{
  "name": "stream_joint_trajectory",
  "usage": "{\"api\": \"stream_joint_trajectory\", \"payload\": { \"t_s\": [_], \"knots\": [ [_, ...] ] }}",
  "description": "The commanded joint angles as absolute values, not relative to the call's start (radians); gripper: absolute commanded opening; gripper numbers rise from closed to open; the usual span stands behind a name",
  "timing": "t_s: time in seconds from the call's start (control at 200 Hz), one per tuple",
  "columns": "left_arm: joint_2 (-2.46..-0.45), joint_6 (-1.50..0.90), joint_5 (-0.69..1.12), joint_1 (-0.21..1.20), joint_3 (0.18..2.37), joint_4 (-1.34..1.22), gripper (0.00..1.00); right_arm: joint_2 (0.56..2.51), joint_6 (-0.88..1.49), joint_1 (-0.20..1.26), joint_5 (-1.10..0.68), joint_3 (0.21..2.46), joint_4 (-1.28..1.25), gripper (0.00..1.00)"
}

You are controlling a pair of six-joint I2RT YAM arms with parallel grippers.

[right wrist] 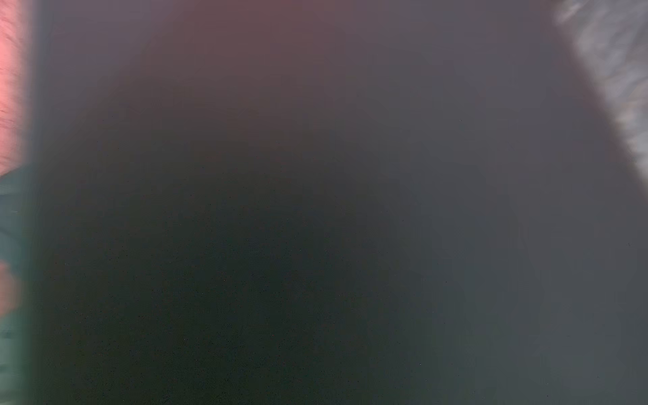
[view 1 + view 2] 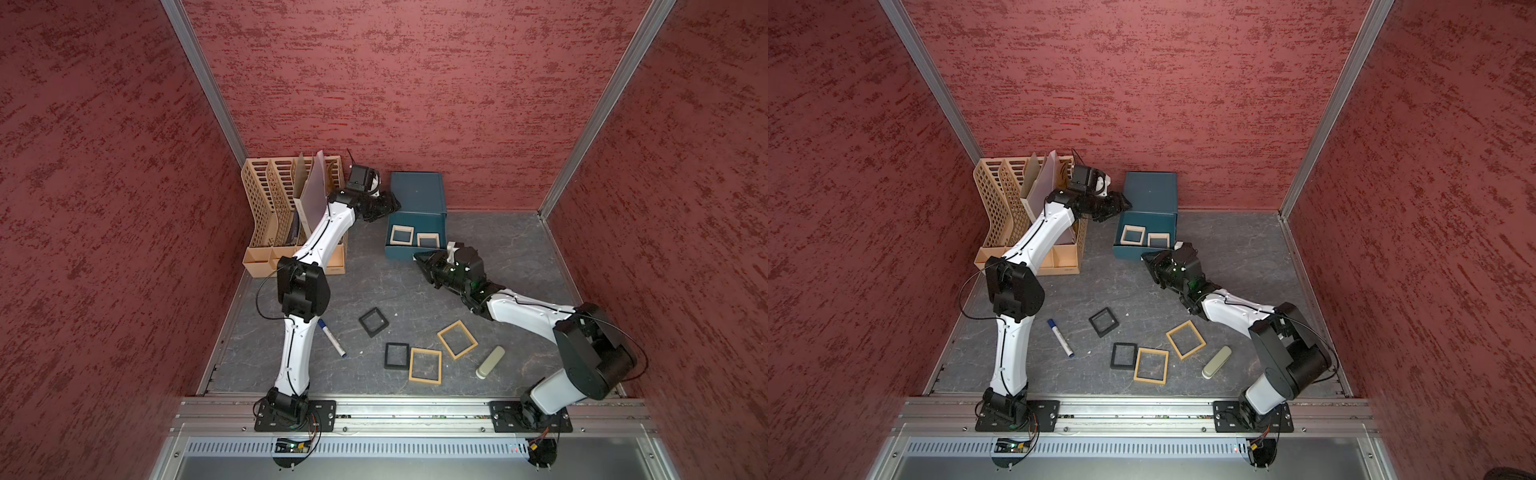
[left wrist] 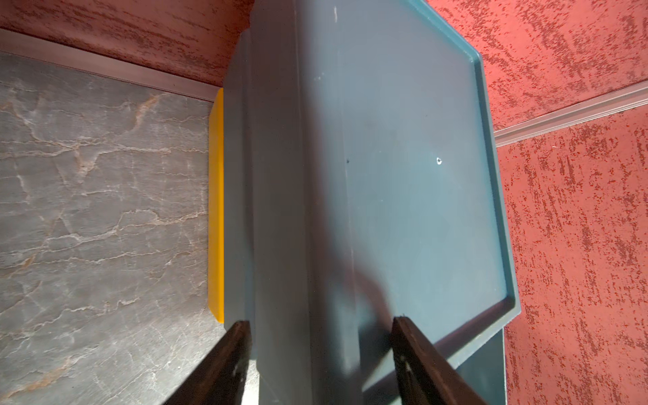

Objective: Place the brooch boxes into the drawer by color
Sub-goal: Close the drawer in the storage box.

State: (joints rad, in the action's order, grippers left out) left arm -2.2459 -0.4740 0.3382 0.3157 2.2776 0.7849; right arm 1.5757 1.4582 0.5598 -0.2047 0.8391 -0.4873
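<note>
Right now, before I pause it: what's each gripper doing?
Left gripper: jaws at the dark teal drawer chest; grip unclear.
Right gripper: at the front of the drawer chest; cannot tell what the jaws are doing.
</note>
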Motion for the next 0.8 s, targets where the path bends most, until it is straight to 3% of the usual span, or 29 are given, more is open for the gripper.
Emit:
{"api": "stream_joint_trajectory", "payload": {
  "t_s": [0.0, 0.506, 0.796],
  "knots": [
    [-2.277, -0.456, 0.315, 0.322, 2.254, 0.804, 0.66, 1.573, 1.501, 0.566, -0.123, 0.831, -0.619, 0.31],
    [-2.274, -0.451, 0.306, 0.331, 2.254, 0.816, 0.63, 1.686, 1.559, 0.561, -0.044, 0.936, -0.652, 0.3],
    [-2.269, -0.449, 0.304, 0.337, 2.249, 0.821, 0.6, 1.733, 1.574, 0.557, 0.0, 1.005, -0.632, 0.14]
  ]
}}
